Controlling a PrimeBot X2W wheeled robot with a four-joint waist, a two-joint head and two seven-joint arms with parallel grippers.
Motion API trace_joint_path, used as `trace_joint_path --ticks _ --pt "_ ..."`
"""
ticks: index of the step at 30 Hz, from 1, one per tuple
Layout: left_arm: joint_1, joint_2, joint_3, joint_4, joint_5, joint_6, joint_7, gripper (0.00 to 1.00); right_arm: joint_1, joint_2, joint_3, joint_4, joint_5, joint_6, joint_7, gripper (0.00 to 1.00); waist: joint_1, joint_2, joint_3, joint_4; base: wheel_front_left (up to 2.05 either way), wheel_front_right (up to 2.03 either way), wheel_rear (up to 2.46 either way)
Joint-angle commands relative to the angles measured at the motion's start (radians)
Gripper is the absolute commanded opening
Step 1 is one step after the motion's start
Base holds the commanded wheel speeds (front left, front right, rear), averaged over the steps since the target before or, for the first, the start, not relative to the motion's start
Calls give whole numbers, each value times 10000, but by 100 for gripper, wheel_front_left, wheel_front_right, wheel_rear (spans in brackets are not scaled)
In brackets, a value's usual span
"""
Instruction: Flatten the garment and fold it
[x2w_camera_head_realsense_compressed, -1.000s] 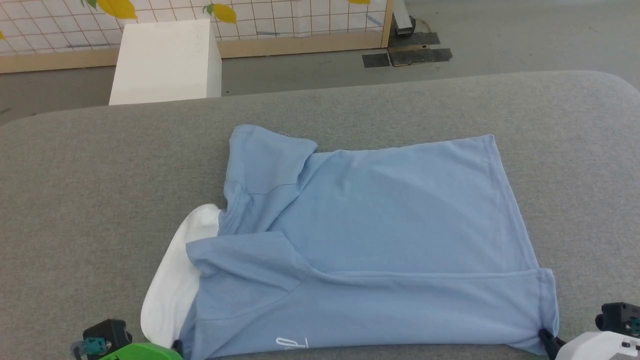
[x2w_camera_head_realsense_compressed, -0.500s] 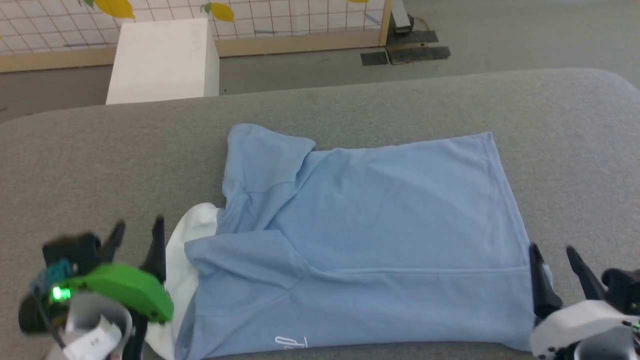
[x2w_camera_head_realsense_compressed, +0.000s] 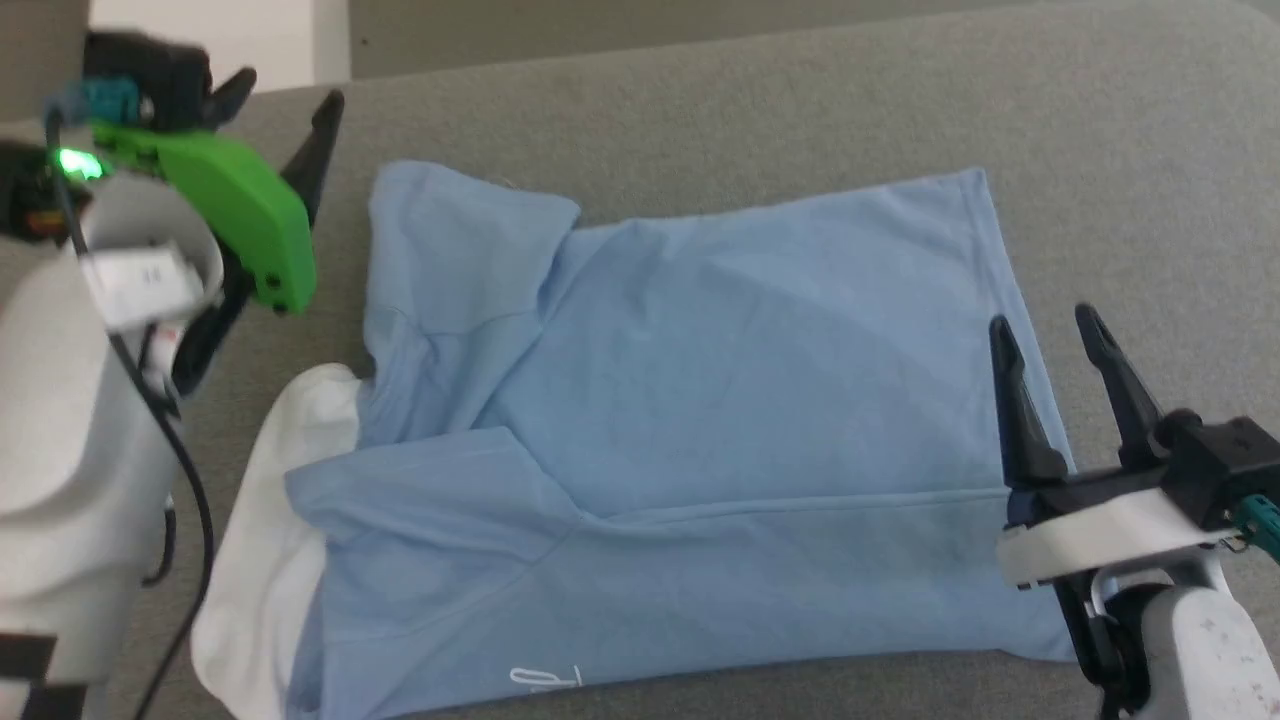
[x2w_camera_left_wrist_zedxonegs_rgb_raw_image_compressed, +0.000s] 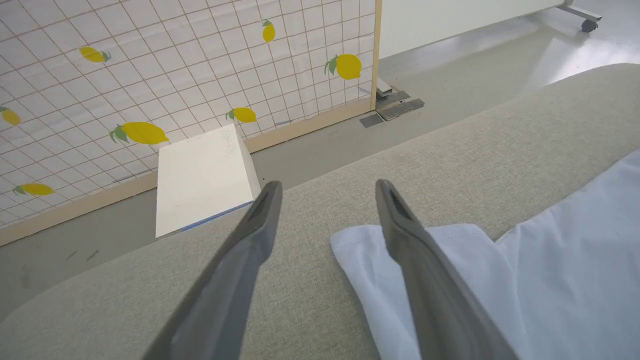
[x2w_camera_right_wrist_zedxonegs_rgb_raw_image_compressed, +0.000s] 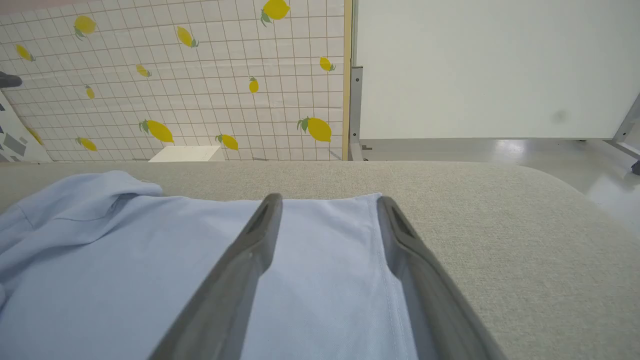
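Garment (x2w_camera_head_realsense_compressed: 720, 420): light blue polo shirt, is lying spread out on the grey padded surface (x2w_camera_head_realsense_compressed: 800, 90), collar end pointing to the robot's left and hem to its right.
Near edge: a long strip of the shirt is lying folded over the body along the side closest to the robot, and a bit of the white cursive logo (x2w_camera_head_realsense_compressed: 545, 680) is peeking out at the very edge.
Collar (x2w_camera_head_realsense_compressed: 270, 520): white, is sticking out from under the blue cloth at the left end.
Far sleeve (x2w_camera_head_realsense_compressed: 450, 240): is lying pointing outward, away from the robot, creasing slightly.
Left gripper (x2w_camera_head_realsense_compressed: 285, 95): is hovering off the shirt's far left corner, fingers standing well apart and gripping nothing; in its wrist view one finger is crossing in front of the sleeve corner, the other in front of bare grey fabric.
Right gripper (x2w_camera_head_realsense_compressed: 1045, 325): is hanging over the hem at the right end, fingers spread wide, nothing caught between them.
Background: a white box (x2w_camera_left_wrist_zedxonegs_rgb_raw_image_compressed: 200, 180) is sitting on the floor in front of a lemon-print screen (x2w_camera_left_wrist_zedxonegs_rgb_raw_image_compressed: 150, 75).
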Motion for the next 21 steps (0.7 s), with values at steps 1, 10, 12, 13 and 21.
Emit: trace_joint_path --ticks 1,10,12,13,21 --pt "-479 5 -123 313 -107 -98 410 100 -292 7 137 -10 -17 -13 -89 100 0 0 1044 -651 0 0 0" --pt "-2312 223 -462 1970 -501 206 4126 100 -1076 99 791 -37 162 -13 -167 100 0 0 2013 -1380 0 0 0" --pt "-2405 245 -387 2089 -681 431 4781 100 -1137 127 836 -11 214 -13 -216 100 0 0 2107 -1483 0 0 0" --pt "-2420 251 -354 2094 -762 504 5006 100 -1156 139 853 7 238 -13 -237 100 0 0 2139 -1517 0 0 0" --pt "-1789 464 -236 1544 -1333 1328 6944 0 -1921 113 1107 488 200 -13 124 100 0 0 2277 -1626 0 0 0"
